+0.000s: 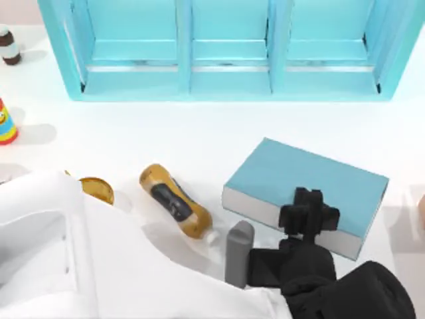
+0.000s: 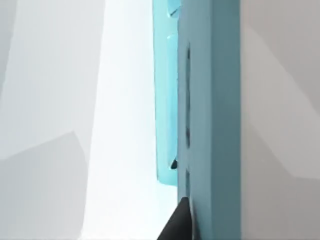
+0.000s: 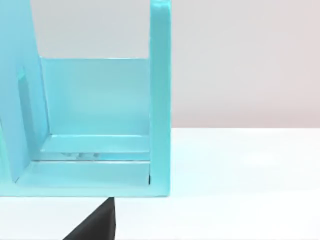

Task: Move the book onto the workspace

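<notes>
White workspace (image 1: 199,143) is seen below a turquoise shelf (image 1: 226,50): the left gripper (image 1: 309,216) is holding the book by its near edge beside a brown bottle (image 1: 176,201); the left arm reaches in from the lower left.

Smooth matt light-blue book (image 1: 312,179) cover, white paper page edges; glossy brown bottle (image 1: 174,201); matt white workspace (image 1: 199,133).
</notes>
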`<state>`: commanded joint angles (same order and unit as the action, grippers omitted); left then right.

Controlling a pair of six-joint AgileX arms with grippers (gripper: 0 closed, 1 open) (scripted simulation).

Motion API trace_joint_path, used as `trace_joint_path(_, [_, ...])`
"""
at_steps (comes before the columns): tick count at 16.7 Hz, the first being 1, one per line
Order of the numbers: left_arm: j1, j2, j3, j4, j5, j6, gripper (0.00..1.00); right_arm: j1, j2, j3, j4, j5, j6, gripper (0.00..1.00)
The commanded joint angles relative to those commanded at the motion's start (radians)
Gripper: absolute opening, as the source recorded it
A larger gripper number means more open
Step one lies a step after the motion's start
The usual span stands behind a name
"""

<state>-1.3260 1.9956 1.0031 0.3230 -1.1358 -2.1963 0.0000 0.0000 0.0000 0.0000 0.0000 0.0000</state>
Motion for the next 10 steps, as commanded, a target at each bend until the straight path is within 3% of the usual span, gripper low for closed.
trace_joint_path(6, [0.001,0.04,-0.016,0.055,0.001,0.001,0.0,0.0,0.0,0.0,0.0,0.0,0.0,1.0])
trace_joint_path(10, [0.001,0.04,-0.016,0.055,0.001,0.001,0.3,0.0,0.0,0.0,0.0,0.0,0.0,1.0])
